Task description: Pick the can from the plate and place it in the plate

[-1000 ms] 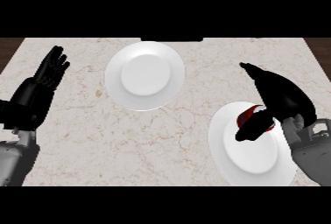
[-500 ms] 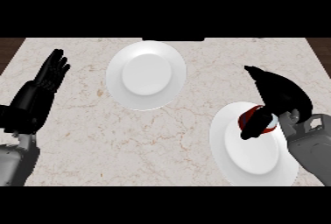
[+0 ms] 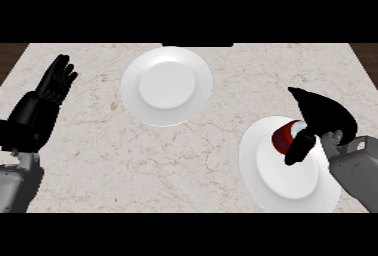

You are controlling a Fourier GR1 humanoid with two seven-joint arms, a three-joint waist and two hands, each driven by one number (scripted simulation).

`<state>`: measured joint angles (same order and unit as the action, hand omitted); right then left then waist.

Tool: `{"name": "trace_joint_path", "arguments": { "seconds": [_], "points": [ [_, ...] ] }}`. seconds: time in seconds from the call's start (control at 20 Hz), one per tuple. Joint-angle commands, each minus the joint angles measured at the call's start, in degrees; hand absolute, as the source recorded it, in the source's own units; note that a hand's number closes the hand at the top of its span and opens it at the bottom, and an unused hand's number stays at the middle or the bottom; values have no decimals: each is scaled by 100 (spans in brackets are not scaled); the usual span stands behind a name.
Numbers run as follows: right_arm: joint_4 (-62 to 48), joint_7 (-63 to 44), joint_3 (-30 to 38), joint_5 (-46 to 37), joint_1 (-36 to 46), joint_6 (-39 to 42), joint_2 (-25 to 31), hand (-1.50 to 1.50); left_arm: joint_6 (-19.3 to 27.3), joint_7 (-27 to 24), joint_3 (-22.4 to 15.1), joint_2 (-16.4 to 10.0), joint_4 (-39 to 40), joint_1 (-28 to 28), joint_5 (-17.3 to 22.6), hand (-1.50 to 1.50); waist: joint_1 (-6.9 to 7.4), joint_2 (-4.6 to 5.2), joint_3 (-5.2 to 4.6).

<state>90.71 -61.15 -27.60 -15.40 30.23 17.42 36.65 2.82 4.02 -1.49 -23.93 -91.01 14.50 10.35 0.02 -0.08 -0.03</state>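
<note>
Seen from above, your right robot hand is open around a dark red can at the upper edge of the near plate, on the right side of the marbled counter. Its fingers stretch out beyond the can's far side, with a gap, while the thumb crosses the near face, so the can is not pinched between them, only partly hidden. A pale end of the can shows just under the fingers. The can rests on the near plate.

The far plate, white like the near one, lies well apart, toward the counter's back edge and left of centre, with nothing on it.

Your left robot hand rests at the left edge of the view, spread open with its fingers straight and pointing up, holding nothing and touching neither plate.
</note>
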Motion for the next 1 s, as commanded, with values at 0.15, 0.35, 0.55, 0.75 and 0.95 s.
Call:
{"name": "trace_joint_path", "arguments": {
  "seconds": [0.15,0.35,0.55,0.75,0.95],
  "points": [
    [-431,0,139,-265,-368,291,-201,-150,-120,-210,69,191,270,34,-146,0,1,16,2],
    [-419,-332,232,-362,-400,437,-421,-150,20,338,3,279,-365,-82,-202,0,15,4,2],
    [-520,-297,197,-688,-561,423,-648,-150,121,442,-48,408,-169,247,-464,0,-13,3,3],
    [-815,467,400,-1274,-613,181,-859,150,-287,12,153,406,-227,-237,-380,0,13,6,3],
    [-1218,1117,151,-2196,-327,-651,-724,150,-367,-75,326,285,-43,-146,-239,0,53,19,4]
  ]
}}
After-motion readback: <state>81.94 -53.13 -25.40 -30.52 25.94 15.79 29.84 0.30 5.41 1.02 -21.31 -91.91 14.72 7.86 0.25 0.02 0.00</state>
